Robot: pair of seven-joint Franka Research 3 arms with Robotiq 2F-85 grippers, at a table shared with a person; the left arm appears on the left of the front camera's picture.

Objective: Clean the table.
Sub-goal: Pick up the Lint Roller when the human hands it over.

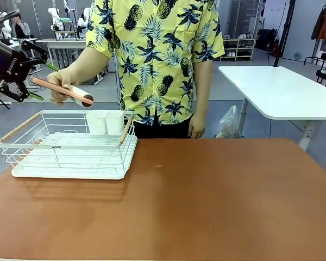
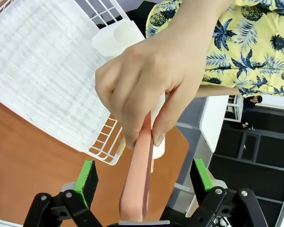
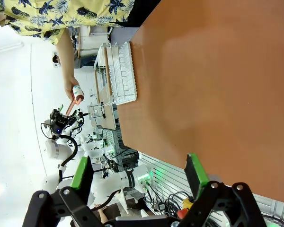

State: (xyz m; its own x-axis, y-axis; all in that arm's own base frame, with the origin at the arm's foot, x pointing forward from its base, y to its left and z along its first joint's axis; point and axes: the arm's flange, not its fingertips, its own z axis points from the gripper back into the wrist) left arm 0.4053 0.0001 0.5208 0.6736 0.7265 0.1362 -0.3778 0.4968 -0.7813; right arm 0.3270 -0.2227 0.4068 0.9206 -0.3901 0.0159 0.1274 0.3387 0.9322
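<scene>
The tabletop (image 1: 206, 201) is a broad, smooth, matte reddish-brown slab across the lower part of the front view. A white wire rack (image 1: 22, 126) stands on it at 9 o'clock, with two white cups (image 1: 106, 122) in the rack's far corner. A faint fleck lies near the middle. It looks rigid, heavy and hard to mark, so it should take firm wiping pressure. It is not a thing to be gripped.

The tool for the job is probably the roller (image 1: 65, 90), which has a pink handle and a white roll. The person's hand (image 2: 142, 90) holds it out above the rack at 10 o'clock. It looks light and stiff, and the handle's free end is the place to clamp. The roll may be tacky and is best left untouched.

The left gripper (image 2: 144, 176) has its jaws apart with the handle between them, and neither pad is touching it. The right gripper (image 3: 138, 171) hangs over bare tabletop, jaws wide apart and empty.
</scene>
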